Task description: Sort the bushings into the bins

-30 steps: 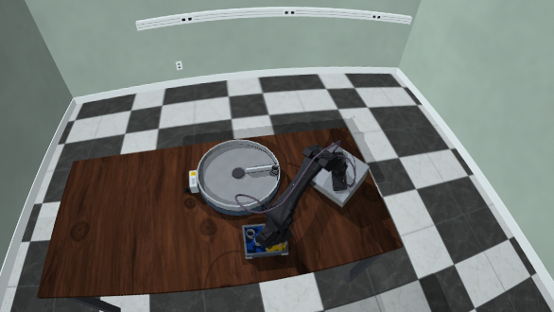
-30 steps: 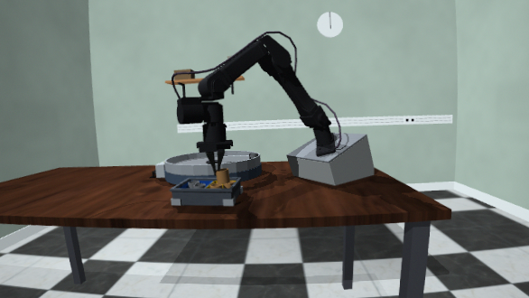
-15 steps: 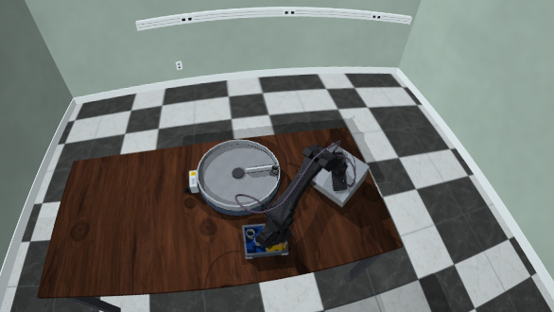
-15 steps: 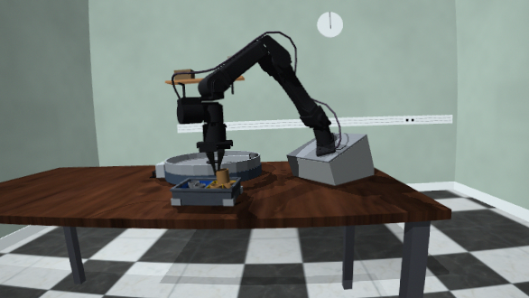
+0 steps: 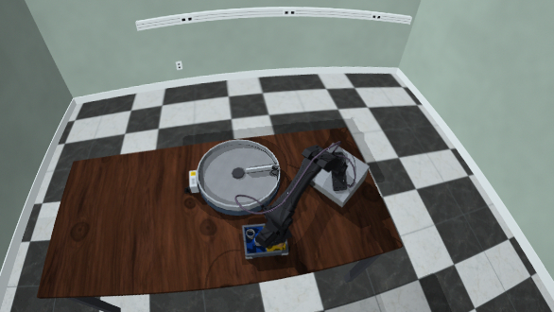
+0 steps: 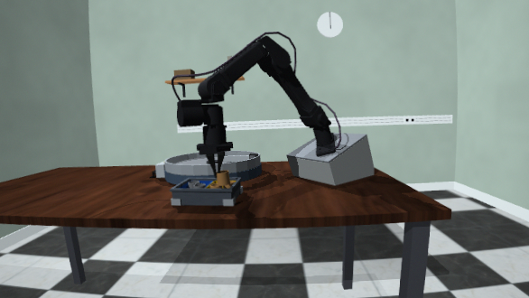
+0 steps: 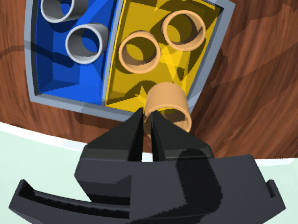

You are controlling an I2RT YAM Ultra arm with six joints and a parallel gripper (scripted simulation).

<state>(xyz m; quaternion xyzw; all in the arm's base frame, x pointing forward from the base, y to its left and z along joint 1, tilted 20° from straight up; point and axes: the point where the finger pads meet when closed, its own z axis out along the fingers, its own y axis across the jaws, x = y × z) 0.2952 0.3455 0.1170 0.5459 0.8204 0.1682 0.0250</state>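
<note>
My gripper [image 7: 147,113] is shut on the wall of a bronze bushing [image 7: 169,104] and holds it low over the near edge of the yellow bin [image 7: 161,38]. Two more bronze bushings [image 7: 140,51] lie in the yellow bin. Two steel bushings [image 7: 84,43] lie in the blue bin [image 7: 76,32] beside it. In the exterior view the gripper [image 6: 216,168] points straight down with the bronze bushing [image 6: 221,178] at the bin's rim. The turntable [image 5: 237,173] shows no bushings on its grey disc.
The twin bin stands near the table's front edge, in front of the turntable. The arm's grey base block [image 5: 341,179] stands at the table's right. A small white box [image 5: 193,178] sits at the turntable's left side.
</note>
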